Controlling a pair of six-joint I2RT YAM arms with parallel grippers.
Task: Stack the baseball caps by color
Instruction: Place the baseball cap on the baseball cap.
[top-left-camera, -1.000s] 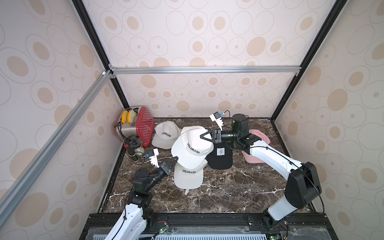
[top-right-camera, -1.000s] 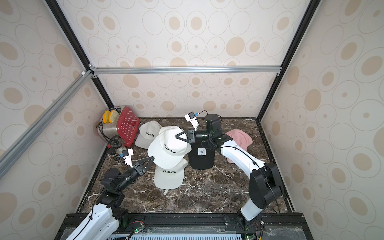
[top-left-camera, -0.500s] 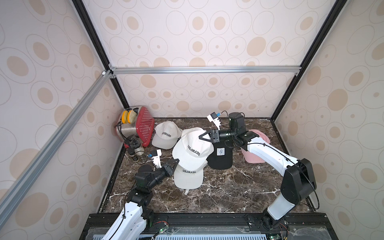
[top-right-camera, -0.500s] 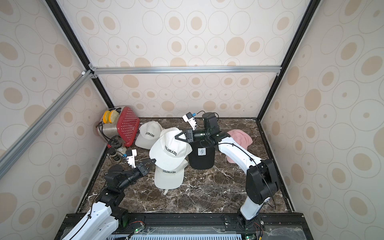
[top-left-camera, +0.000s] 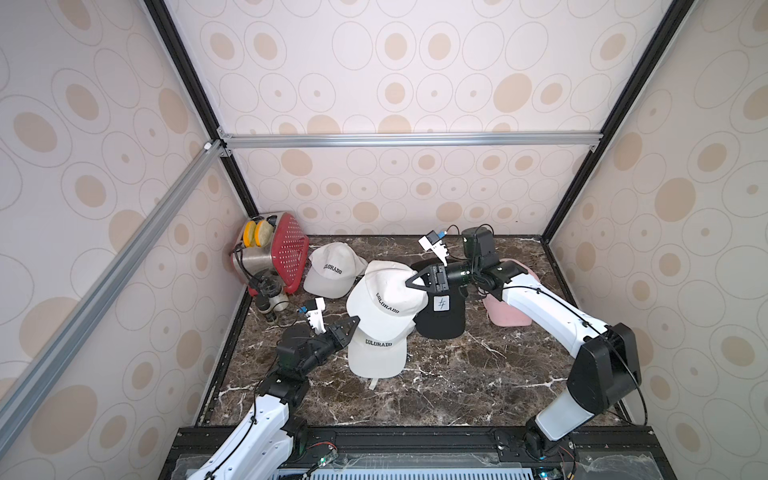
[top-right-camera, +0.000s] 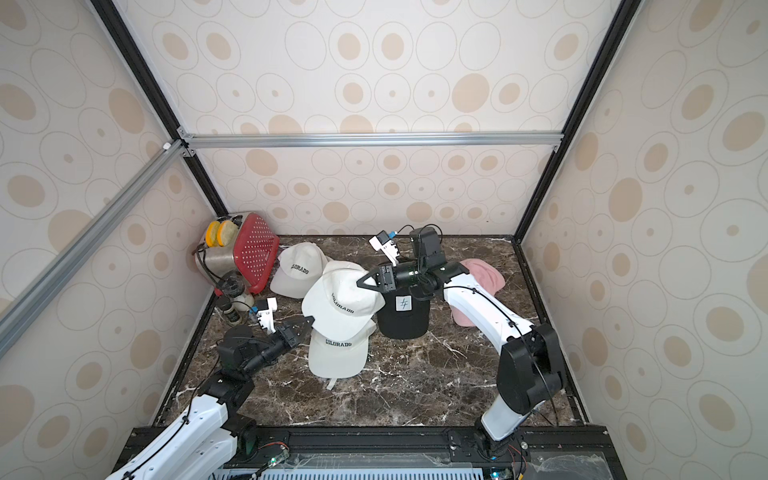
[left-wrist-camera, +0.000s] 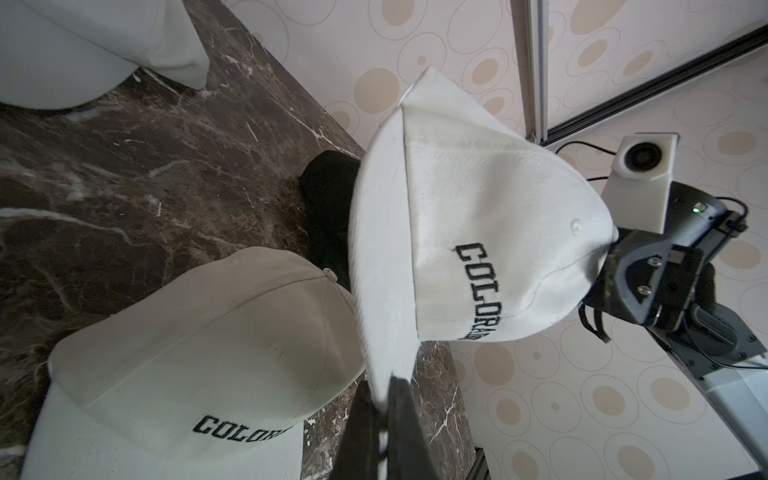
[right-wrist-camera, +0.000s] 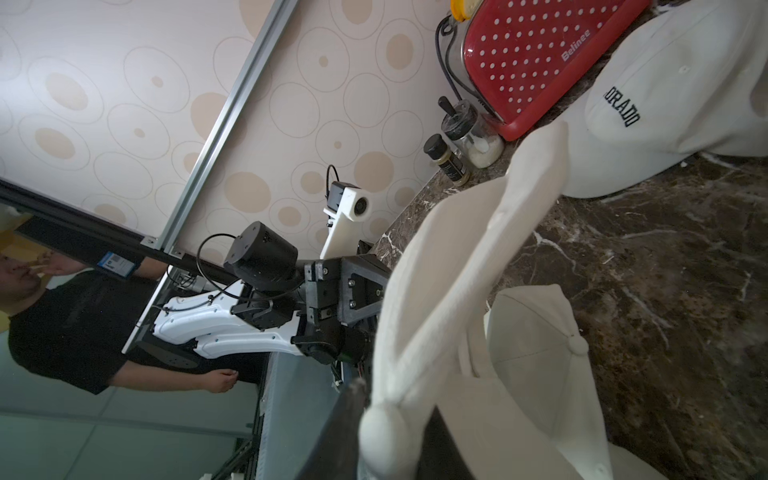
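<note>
A white COLORADO cap (top-left-camera: 386, 299) (top-right-camera: 340, 299) hangs between both grippers, just above a second white cap (top-left-camera: 376, 353) (left-wrist-camera: 199, 332) lying on the marble. My left gripper (top-left-camera: 356, 320) (left-wrist-camera: 384, 386) is shut on its brim edge. My right gripper (top-left-camera: 409, 280) (right-wrist-camera: 390, 419) is at the crown; its jaws stand slightly apart with a fold of the crown still between them. A third white cap (top-left-camera: 330, 270) lies further back. A black cap with a white patch (top-left-camera: 442, 316) sits right of the held cap. Under my right arm lies a pink cap (top-left-camera: 509, 311).
A red toaster (top-left-camera: 278, 257) stands in the back left corner with small jars (top-left-camera: 272, 299) in front of it. Patterned walls close in the marble table (top-left-camera: 457, 386) on three sides. A black rail (top-left-camera: 415, 436) runs along its front edge.
The held white cap has sunk slightly toward the white cap below it. The right gripper's jaws have parted from a tight pinch on the crown. The left gripper keeps its hold.
</note>
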